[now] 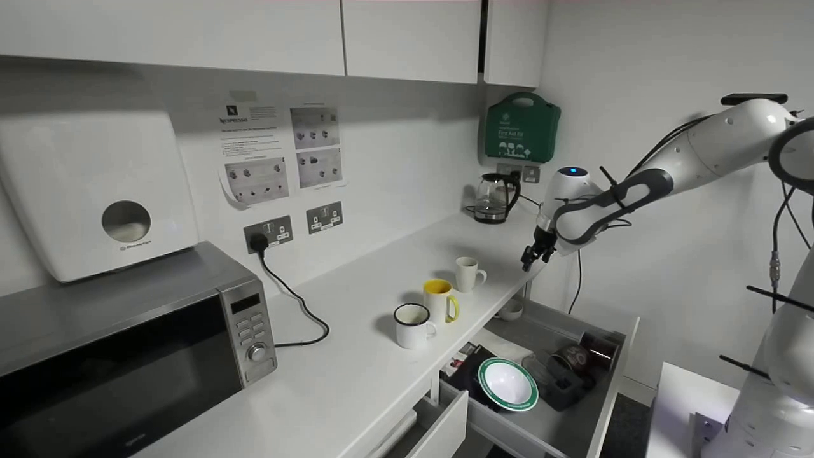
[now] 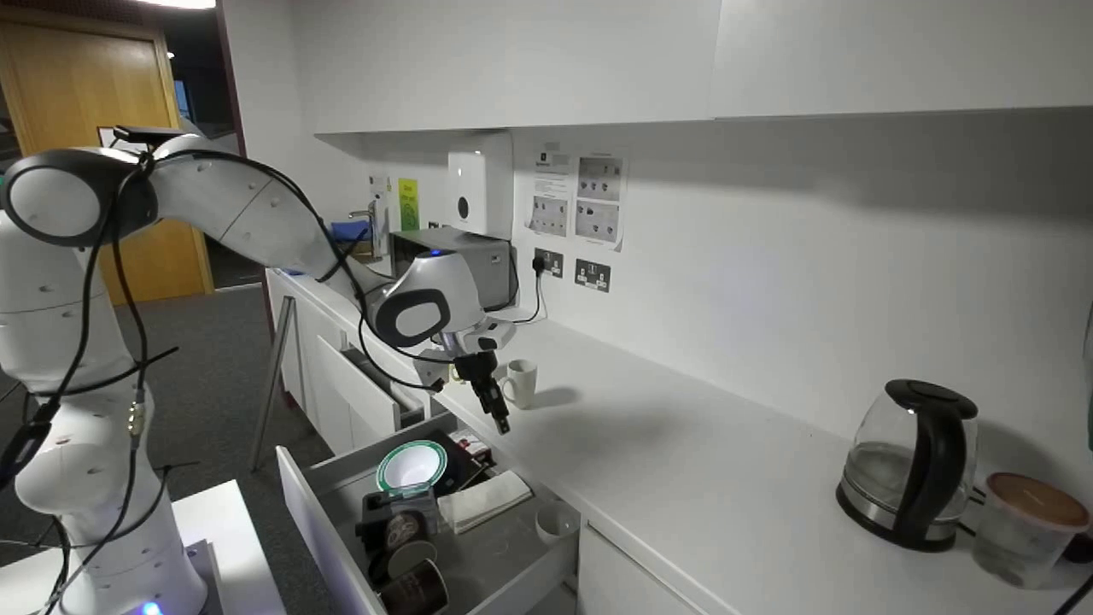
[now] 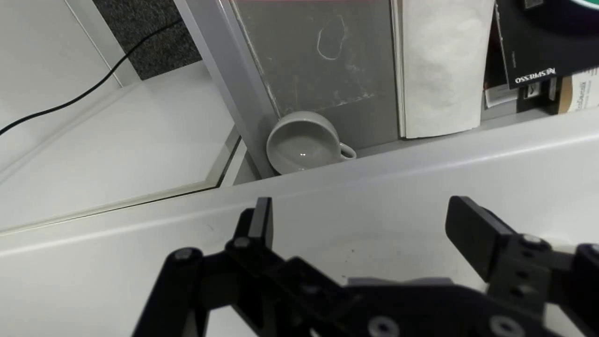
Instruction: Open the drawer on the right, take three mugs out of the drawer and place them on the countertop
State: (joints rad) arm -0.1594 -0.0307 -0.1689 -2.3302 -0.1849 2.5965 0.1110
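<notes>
In an exterior view I am seeing the dark-rimmed white mug point(image 1: 412, 334), the yellow-lined mug point(image 1: 435, 313) and the pale mug point(image 1: 465, 277) standing upright in a row on the countertop point(image 1: 299, 407). The claw point(image 1: 535, 258) is hanging near the front edge, apart from the pale mug. The drawer point(image 1: 575, 420) is sitting open below. I am judging the placing complete and the step in hand a retreat. For a clean one I am planning to lift straight up before swinging the arm point(image 1: 718, 149) — minding the pale mug's handle, then the drawer's front.

In an exterior view a brown-lidded tub point(image 2: 1029, 530) is standing beside the kettle point(image 2: 914, 470). From there the arm is hiding nearly all of the yellow-lined mug; I am not making out the dark-rimmed white mug, and the claw is looking nearly against the pale mug.

In the wrist view the claw is showing spread wide, nothing between its jaws — plain only here. I am not finding any of the three mugs. A cup point(image 3: 306, 145) is sitting mouth up in the drawer's corner; with three out, I am reckoning it is not wanted.
</notes>
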